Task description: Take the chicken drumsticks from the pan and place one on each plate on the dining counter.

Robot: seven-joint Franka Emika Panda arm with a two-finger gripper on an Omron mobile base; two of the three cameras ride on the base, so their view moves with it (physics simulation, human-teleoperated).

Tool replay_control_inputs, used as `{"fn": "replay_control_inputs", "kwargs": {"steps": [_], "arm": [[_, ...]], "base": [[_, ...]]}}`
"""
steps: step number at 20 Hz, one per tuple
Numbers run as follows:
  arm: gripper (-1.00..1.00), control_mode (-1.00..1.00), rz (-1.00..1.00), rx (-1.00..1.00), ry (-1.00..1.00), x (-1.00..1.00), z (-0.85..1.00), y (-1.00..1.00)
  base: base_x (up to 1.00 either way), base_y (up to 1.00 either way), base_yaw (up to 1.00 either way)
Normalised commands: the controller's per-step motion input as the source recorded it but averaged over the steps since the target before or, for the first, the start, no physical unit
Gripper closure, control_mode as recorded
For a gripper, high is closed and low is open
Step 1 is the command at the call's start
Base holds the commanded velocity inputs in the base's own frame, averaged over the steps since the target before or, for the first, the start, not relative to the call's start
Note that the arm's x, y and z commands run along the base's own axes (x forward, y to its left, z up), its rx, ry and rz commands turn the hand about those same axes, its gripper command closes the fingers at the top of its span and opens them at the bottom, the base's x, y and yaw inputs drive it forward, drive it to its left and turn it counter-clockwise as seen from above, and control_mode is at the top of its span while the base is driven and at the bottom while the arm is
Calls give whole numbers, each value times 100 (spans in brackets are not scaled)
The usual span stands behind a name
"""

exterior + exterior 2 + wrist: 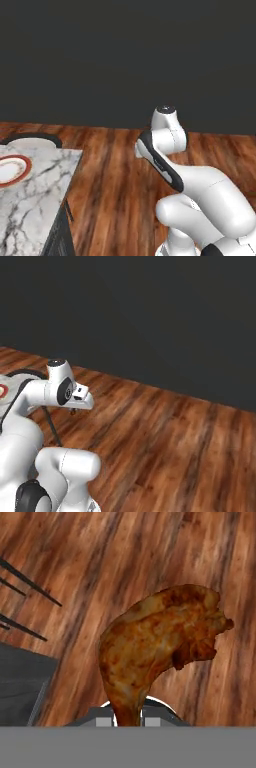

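Gripper (125,719) clamps one chicken drumstick (160,642); one rimmed plate (12,170) on counter (35,205).

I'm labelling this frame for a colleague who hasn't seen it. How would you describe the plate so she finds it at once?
Start at the marble dining counter in the lower left of the left base view. Near its left end lies the plate, cut by the picture's edge. Its red-orange rim around a white centre sets it apart from the grey-veined marble.
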Motion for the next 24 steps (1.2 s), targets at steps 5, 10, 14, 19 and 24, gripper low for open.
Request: {"fn": "replay_control_inputs", "kwargs": {"steps": [5,10,14,19,24], "arm": [[100,100,0,0,0,0,0,0],[100,100,0,0,0,0,0,0],[100,100,0,0,0,0,0,0],[100,100,0,0,0,0,0,0],[100,100,0,0,0,0,0,0]], "base": [[70,-2,84],[69,0,84],[77,-5,74],[74,-14,61],[45,-17,34]]}}
